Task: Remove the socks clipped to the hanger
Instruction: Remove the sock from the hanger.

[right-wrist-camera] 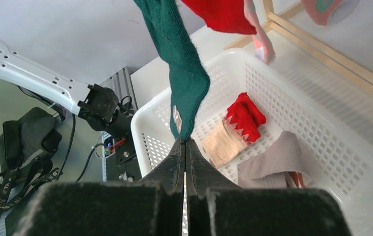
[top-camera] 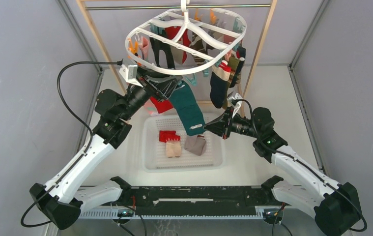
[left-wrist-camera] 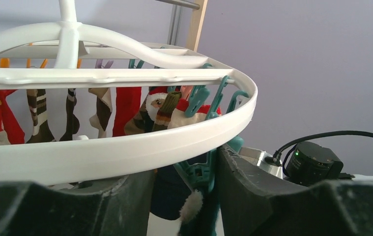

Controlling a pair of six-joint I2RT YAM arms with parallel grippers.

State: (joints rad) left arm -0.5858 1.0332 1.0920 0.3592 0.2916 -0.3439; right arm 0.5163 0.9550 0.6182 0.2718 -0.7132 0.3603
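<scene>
Right fingers (right-wrist-camera: 174,167) pinch the teal sock (right-wrist-camera: 184,73) by its toe; left fingers (left-wrist-camera: 253,196), half-spread, straddle a clip (left-wrist-camera: 205,172) under the hanger (left-wrist-camera: 125,152) rim.

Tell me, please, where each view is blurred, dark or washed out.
Top external: sharp, evenly lit, the basket floor glaring white. Left wrist: the left pincer a dark close-up blur, the hanger sharper. Right wrist: the right pincer blurred in front, the dark teal sock it pinches crisp.

Plain lilac-grey walls (top-camera: 22,73) fill the frame's left and right. Between them lies a white worktop (top-camera: 272,98), a wooden rack (top-camera: 262,44) at upper centre.
</scene>
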